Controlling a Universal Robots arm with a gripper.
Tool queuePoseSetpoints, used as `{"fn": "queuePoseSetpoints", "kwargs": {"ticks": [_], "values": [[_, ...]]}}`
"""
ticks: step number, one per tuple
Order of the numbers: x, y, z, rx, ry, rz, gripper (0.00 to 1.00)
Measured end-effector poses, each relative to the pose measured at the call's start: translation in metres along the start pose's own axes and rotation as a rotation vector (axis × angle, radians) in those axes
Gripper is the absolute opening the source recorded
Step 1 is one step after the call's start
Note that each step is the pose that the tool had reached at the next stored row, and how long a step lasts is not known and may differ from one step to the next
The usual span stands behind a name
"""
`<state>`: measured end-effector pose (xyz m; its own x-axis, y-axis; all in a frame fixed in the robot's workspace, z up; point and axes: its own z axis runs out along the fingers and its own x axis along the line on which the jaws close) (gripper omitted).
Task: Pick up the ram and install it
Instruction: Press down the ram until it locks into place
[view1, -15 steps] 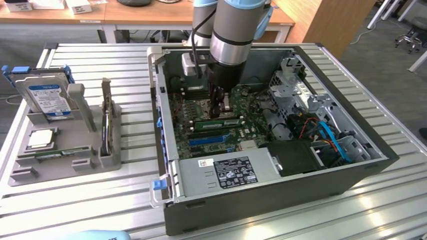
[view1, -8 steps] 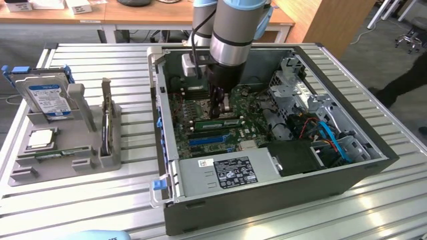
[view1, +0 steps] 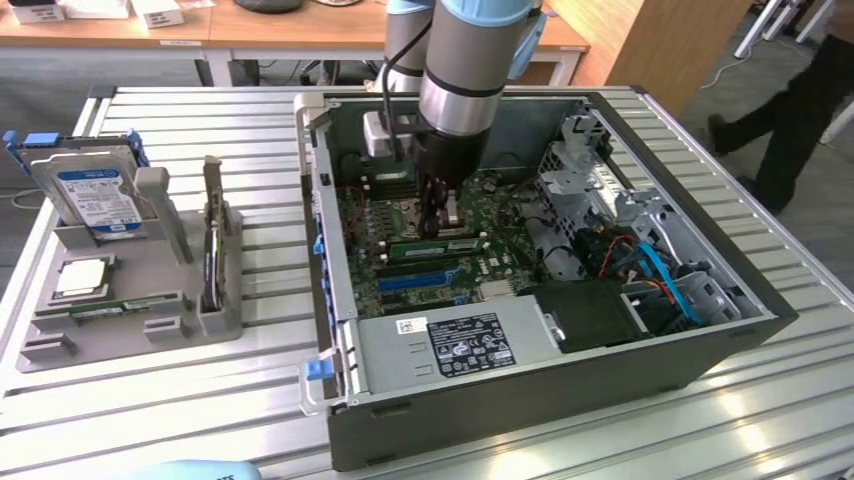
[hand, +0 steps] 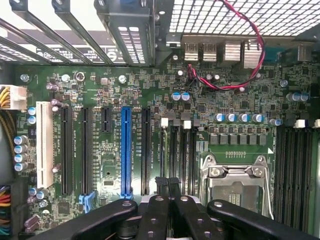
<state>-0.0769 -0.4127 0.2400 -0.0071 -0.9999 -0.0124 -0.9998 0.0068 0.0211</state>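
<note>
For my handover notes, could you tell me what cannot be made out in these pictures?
- Whether the ram is fully seated: exterior view, the end effector stands partly in front of it.
- Hard drive label text: exterior view, too small.
- Person: exterior view, cut off by the right edge.

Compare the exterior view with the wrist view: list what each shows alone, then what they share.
Exterior view alone: the grey tray on the exterior view's left, the hard drive standing in it, the silver processor chip lying below that, and the power supply label.
Wrist view alone: the empty CPU socket and the red-and-black wire.
Shared: the green motherboard, the blue expansion slot and the gripper, its jaws shut, down over the board.
</note>
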Motion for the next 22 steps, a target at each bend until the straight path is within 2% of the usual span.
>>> {"fn": "queuePoseSetpoints", "kwargs": {"ticks": [22], "values": [[0.0001,-0.0002,0.0085,0.0000,0.0000,0.000,0.10]]}}
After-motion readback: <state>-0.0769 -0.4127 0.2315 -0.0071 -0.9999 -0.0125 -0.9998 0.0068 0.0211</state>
